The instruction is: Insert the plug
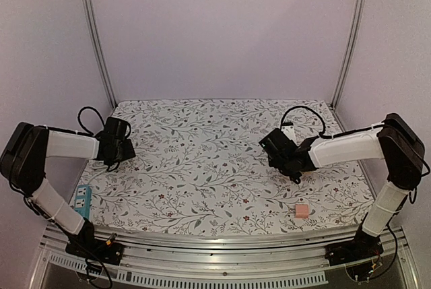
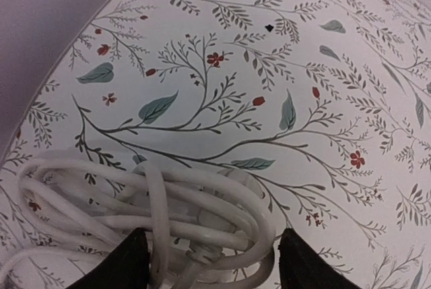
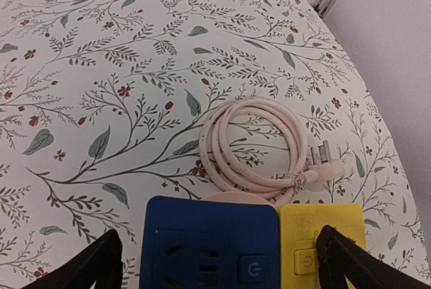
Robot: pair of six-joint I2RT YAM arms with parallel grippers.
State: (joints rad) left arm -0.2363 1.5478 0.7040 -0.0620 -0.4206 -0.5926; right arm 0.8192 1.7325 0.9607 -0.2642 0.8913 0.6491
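Observation:
A coiled white cable (image 2: pixel 155 198) lies on the floral tablecloth, with what looks like its plug body (image 2: pixel 215 220) half buried in the loops. My left gripper (image 2: pixel 212 262) is open and straddles the coil, with its fingers close to either side of it. In the right wrist view a blue socket block (image 3: pixel 209 235) adjoins a yellow one (image 3: pixel 316 225). Beyond them lies a coiled pink cable (image 3: pixel 249 147) whose plug (image 3: pixel 322 162) shows its metal prongs. My right gripper (image 3: pixel 219 265) is open over the blue block. From above, both grippers (image 1: pixel 114 142) (image 1: pixel 283 151) hide these things.
A teal power strip (image 1: pixel 82 200) lies at the table's left edge near the left arm. A small pink block (image 1: pixel 302 209) sits at the front right. Metal posts (image 1: pixel 347 40) stand at the back corners, with walls behind.

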